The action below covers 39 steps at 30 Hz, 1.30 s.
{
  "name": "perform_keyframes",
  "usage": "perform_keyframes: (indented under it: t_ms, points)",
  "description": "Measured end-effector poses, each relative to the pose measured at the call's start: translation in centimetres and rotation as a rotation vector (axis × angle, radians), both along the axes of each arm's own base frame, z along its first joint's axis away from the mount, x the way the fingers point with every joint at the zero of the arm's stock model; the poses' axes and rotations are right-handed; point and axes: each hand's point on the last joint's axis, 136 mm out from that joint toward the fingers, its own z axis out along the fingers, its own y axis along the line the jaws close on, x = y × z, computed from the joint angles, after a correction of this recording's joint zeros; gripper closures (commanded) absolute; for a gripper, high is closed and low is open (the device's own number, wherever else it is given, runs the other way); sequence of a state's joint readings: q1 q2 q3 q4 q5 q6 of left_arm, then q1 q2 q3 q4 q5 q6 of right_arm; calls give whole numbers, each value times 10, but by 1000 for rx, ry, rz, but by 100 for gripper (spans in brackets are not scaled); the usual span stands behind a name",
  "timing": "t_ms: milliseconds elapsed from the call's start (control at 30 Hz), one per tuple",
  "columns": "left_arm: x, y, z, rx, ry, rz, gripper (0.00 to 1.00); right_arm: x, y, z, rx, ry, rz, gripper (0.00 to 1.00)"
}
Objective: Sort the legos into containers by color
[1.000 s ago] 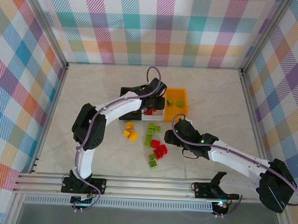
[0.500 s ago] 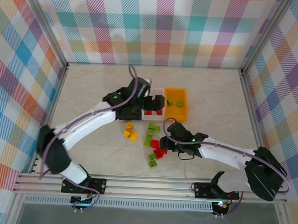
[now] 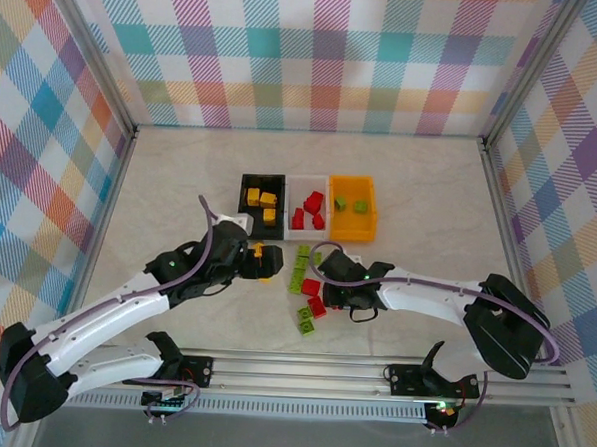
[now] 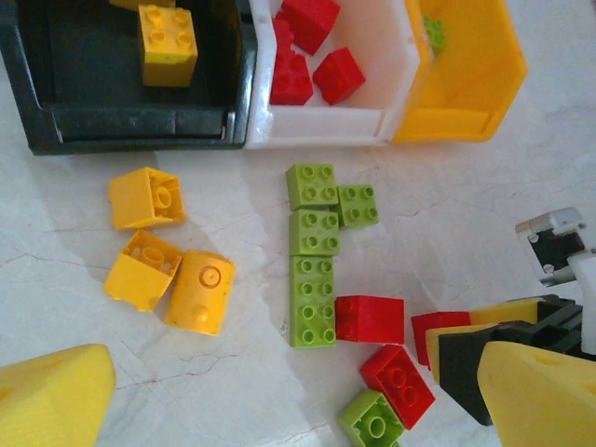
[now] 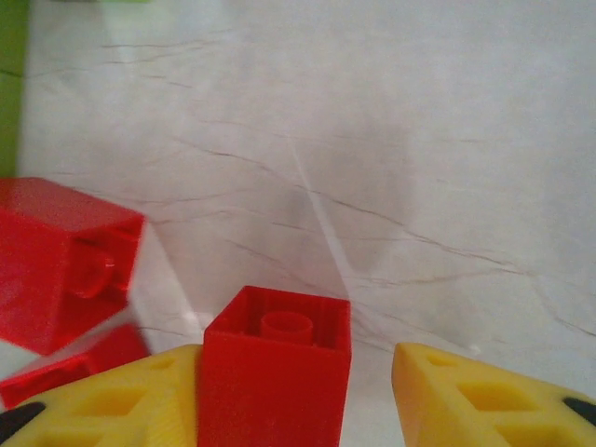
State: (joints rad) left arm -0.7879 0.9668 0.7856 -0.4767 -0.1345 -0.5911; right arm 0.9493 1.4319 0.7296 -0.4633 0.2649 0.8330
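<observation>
Three bins stand in a row: black (image 3: 262, 197) with yellow legos, white (image 3: 307, 204) with red, orange-yellow (image 3: 352, 206) with green. Loose legos lie in front of them: three yellow (image 4: 144, 197), a column of green (image 4: 313, 300), several red (image 4: 370, 319). My left gripper (image 3: 261, 267) hovers open above the yellow ones, its fingers (image 4: 56, 400) spread wide with nothing between. My right gripper (image 5: 296, 358) is low on the table, open around a red lego (image 5: 270, 391). The left finger touches that lego and the right finger stands off with a gap.
Metal frame posts and checkered walls enclose the pale marbled table (image 3: 430, 190). Two green legos lie nearest the front rail. My right gripper's finger (image 4: 466, 358) sits close beside the red legos in the left wrist view.
My left arm has pulled back from the bins toward the near edge and now hangs over the yellow legos. My right gripper has slid left and lower onto the red legos.
</observation>
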Motion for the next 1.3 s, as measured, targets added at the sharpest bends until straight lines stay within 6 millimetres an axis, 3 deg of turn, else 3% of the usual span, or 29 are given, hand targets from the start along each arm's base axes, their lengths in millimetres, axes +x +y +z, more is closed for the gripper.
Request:
perform_keyframes:
  t_ms: [200,400,500,600,767,833,933,1000,1133,1300]
  points:
    - [1,7,9,-8,-37,24,0,1,-3,5,0,-12,-19,44]
    - [0,17,-2,38,-29,52,0,-2,-4,-13,-32,30,-29,62]
    - [-3,22,-7,53,-26,59,0,0,-2,-10,-24,20,-22,70]
    - [-5,27,-11,64,-27,69,0,8,6,4,-11,-8,7,71]
    - [-10,35,-21,80,-23,76,0,56,50,72,129,-154,49,69]
    - [-11,36,-23,83,-22,77,0,85,69,104,174,-227,54,67]
    - [-12,37,-25,85,-20,77,0,130,92,124,188,-299,54,66]
    - [-12,38,-25,85,-19,77,0,157,103,124,171,-323,46,66]
    - [-14,38,-32,92,-2,73,0,201,112,105,114,-320,17,64]
    - [-17,35,-46,113,43,59,0,231,115,85,66,-300,-3,35]
